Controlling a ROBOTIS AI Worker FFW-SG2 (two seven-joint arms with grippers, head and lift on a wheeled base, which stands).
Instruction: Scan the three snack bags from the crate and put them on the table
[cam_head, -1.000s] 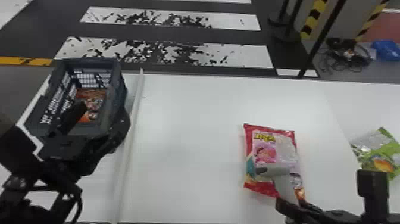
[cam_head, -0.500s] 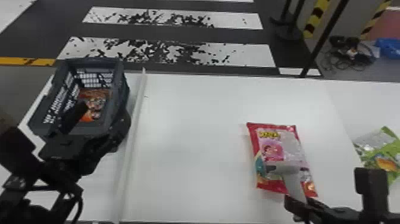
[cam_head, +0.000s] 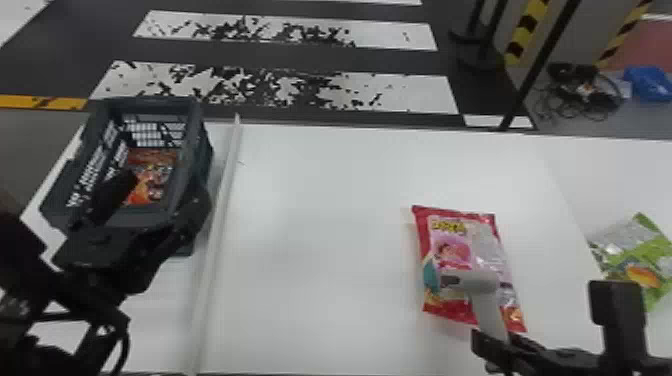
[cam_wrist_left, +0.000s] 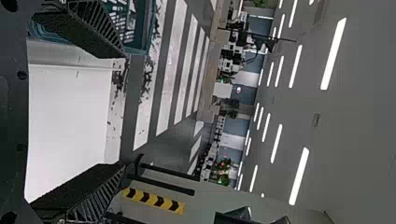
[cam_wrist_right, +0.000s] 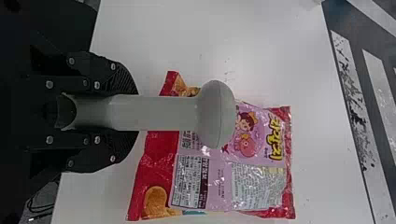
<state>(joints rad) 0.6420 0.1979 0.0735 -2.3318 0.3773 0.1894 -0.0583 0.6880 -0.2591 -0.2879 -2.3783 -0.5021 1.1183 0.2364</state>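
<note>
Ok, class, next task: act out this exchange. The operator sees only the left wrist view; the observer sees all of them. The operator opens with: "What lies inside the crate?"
Observer: An orange snack bag lies inside the crate.
Operator: And what does the right gripper hold?
Observer: The right gripper grips a grey scanner by its handle.
Operator: What is the scanner's head over?
Observer: It is above a red snack bag that lies on the table.
</note>
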